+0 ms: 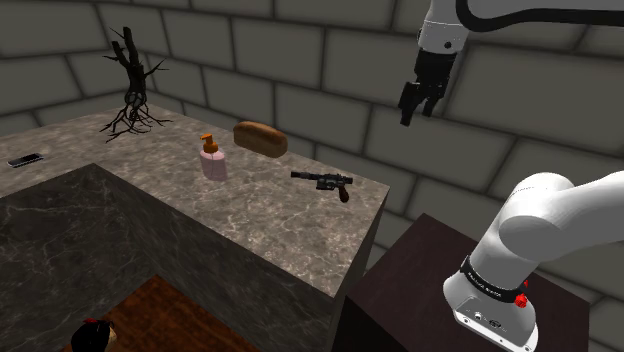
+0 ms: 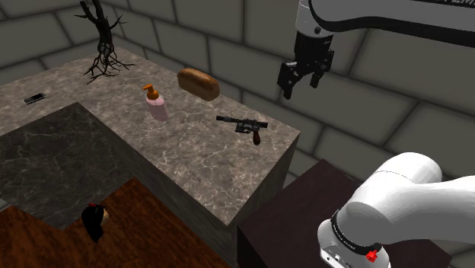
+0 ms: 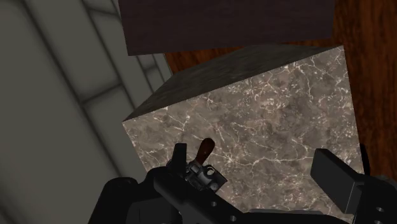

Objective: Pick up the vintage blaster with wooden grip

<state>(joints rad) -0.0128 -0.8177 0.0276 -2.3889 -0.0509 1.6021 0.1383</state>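
Evidently an approach stage: nothing is grasped yet.
In the shoulder view, right of the bread loaf (image 1: 260, 138), the blaster (image 1: 322, 181) is laid flat near the counter (image 1: 250, 220) corner; further right, the gripper (image 1: 418, 105) is held high, fingers (image 3: 331, 178) spread. It should be lowered with jaws aligned across the barrel.

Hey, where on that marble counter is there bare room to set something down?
The widest bare patch is the near corner of the counter, in front of the soap bottle and the blaster. Another lies between the bare tree and the phone. It is crowded around the bread.
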